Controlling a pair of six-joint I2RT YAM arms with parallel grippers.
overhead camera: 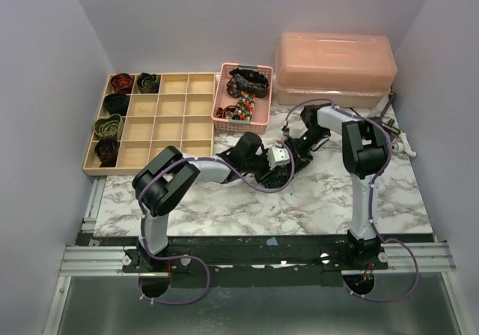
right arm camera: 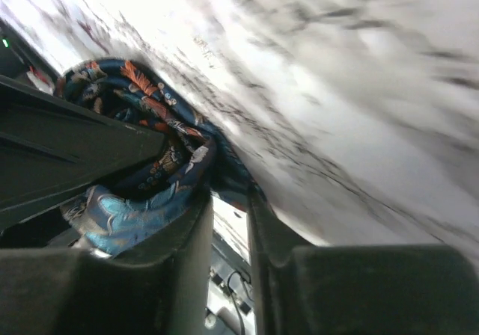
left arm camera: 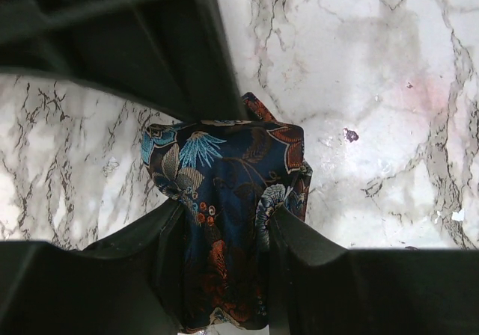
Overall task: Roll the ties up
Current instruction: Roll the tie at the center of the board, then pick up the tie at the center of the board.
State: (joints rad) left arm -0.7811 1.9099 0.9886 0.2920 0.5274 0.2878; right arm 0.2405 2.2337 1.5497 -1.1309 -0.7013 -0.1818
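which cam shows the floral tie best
The left wrist view: the floral tie fills the centre in sharp focus, clamped in the left gripper, print clear. The right wrist view shows its coils and print, partly hidden, at the left. In the top view the arms hide nearly all of it.

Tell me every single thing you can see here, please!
Table: one, white marble with grey veins, under everything.
Divider tray: one, tan wood, far left.
Rolled ties: five, dark prints, in the tray's left compartments.
Mesh basket: one, pink, far middle.
Loose ties: a heap, too tangled to count, dark prints, in the basket.
Lidded box: one, see-through peach, far right.
Floral tie: one, navy, teal and orange, mid-table.
Arms: two, black and white, near edge.
Left gripper: black, shut on the Floral tie.
Right gripper: black, slightly open beside the tie's coil.
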